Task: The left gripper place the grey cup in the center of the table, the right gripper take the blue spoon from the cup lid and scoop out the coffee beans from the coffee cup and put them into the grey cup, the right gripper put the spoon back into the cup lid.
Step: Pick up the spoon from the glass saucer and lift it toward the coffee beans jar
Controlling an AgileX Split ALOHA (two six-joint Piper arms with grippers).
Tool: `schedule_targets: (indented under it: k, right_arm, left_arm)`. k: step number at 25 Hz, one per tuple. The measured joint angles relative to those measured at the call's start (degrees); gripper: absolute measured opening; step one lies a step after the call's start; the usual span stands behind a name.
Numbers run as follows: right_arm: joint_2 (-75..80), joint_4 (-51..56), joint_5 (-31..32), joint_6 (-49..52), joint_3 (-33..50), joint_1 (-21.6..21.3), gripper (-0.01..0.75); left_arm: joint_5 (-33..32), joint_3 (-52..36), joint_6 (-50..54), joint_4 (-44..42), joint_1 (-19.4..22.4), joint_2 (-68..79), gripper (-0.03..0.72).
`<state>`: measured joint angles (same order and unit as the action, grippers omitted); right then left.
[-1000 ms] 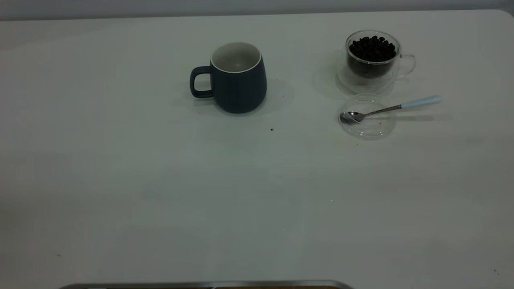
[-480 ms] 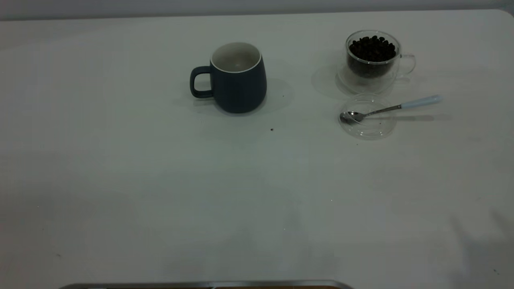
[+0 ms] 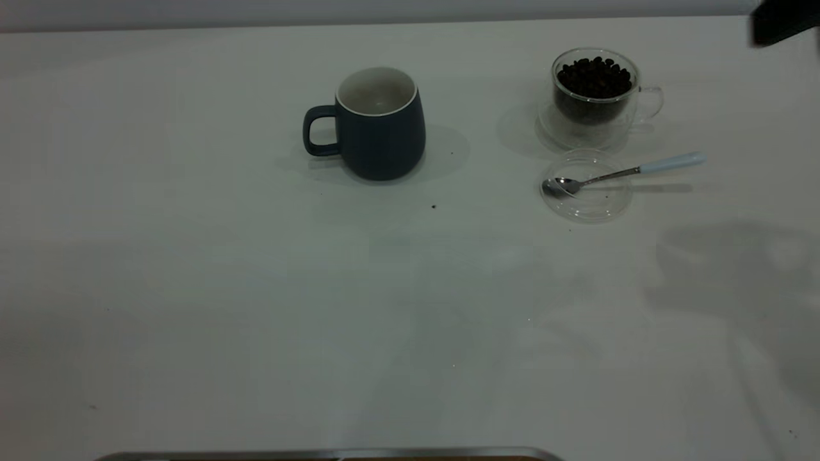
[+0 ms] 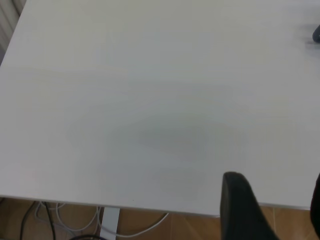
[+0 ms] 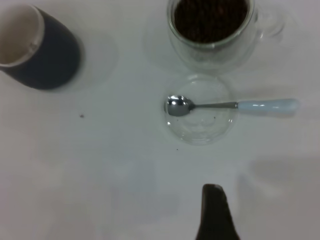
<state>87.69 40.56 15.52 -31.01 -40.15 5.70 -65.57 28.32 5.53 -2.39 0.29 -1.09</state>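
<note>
A dark grey cup (image 3: 382,125) is standing upright mid-counter; the blue spoon (image 3: 624,173) is resting across the clear cup lid (image 3: 586,200), just beside the bean-filled coffee cup (image 3: 596,96).

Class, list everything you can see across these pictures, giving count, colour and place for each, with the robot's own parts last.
Grey cup: one, dark grey-blue with white inside, upright near the table's middle, handle toward the left arm's side.
Coffee cup: one, clear glass, full of dark coffee beans, at the right arm's side.
Cup lid: one, clear, in front of the coffee cup.
Blue spoon: one, steel bowl resting in the lid, pale blue handle sticking out past it.
Table: one, white.
Right pincer: black, above the table short of the lid.
Left pincer: black, over the table's edge.
</note>
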Motion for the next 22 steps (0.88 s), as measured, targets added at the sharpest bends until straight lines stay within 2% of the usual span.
schedule_targets:
  k: [4,13,22]
  right_arm:
    - [11.8,1.1,1.9,-3.6,-7.6,-1.9,0.555]
    - [31.2,3.5,14.6,-11.2,-25.3,-13.5,0.555]
    - [42.8,18.5,27.0,-25.1,-33.2,-20.3,0.543]
  left_arm:
    - [0.0,0.0,0.0,0.0,0.0,0.0,0.408]
    - [0.0,0.0,0.0,0.0,0.0,0.0,0.408]
    - [0.0,0.0,0.0,0.0,0.0,0.0,0.408]
